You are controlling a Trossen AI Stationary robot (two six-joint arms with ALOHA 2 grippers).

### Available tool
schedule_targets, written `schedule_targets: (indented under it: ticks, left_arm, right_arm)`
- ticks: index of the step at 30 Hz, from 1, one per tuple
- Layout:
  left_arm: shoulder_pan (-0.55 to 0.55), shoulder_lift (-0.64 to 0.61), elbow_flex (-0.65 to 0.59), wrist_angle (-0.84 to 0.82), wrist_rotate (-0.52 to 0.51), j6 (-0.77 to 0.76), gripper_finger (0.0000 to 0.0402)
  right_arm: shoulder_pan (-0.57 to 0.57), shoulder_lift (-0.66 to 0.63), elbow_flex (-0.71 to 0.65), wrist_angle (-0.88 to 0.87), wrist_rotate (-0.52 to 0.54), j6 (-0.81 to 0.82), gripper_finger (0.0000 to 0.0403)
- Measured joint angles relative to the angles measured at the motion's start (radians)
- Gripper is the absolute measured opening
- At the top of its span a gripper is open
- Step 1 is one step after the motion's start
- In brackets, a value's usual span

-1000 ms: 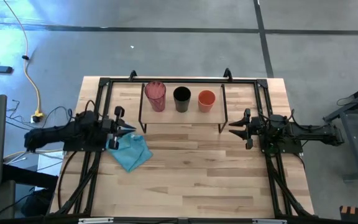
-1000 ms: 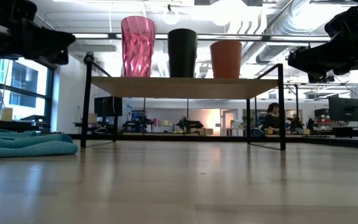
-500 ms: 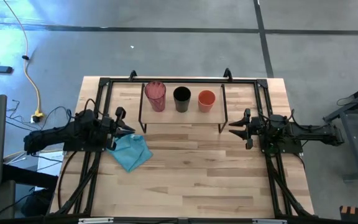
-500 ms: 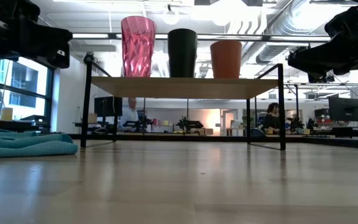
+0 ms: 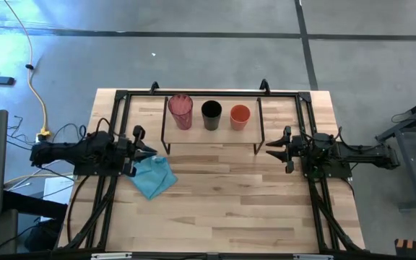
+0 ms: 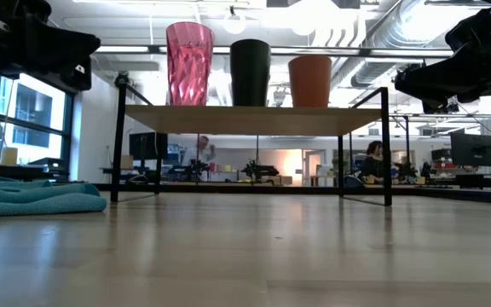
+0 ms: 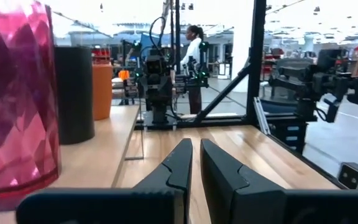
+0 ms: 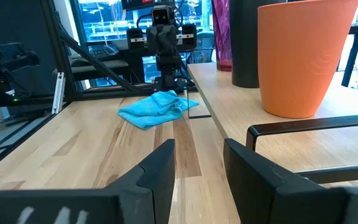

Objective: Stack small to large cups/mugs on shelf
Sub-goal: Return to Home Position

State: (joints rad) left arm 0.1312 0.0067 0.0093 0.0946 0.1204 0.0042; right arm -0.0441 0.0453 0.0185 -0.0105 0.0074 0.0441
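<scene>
Looks nearly done with pink cup (image 5: pixel 180 110), black cup (image 5: pixel 211 114), orange cup (image 5: pixel 240 116) lined on shelf (image 5: pixel 211 137), leaves only parking left gripper (image 5: pixel 147 152), jaws nearly together, and right gripper (image 5: pixel 269 152), jaws apart.

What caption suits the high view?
Pink tumbler, black cup and orange cup stand in a row on the shelf; left claw and right claw flank it.

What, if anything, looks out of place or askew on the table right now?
Little stands out. The pink tumbler, black cup and orange cup stand upright in a row on the shelf. Only the teal cloth lies crumpled on the table, by the left gripper; the right gripper waits opposite.
</scene>
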Motion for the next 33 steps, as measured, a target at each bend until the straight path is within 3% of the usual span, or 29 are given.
schedule_targets:
  ticks: [7, 24, 33]
  left_arm:
    - [-0.042, 0.000, 0.000, 0.015, -0.050, 0.067, 0.0024]
    - [-0.040, 0.000, 0.000, 0.023, -0.050, 0.044, 0.0024]
    - [-0.040, 0.000, 0.000, -0.067, -0.028, 0.096, 0.0024]
  right_arm:
    - [0.000, 0.000, 0.000, 0.000, 0.000, 0.000, 0.0129]
    - [0.000, 0.000, 0.000, 0.000, 0.000, 0.000, 0.0129]
    - [0.000, 0.000, 0.000, 0.000, 0.000, 0.000, 0.0129]
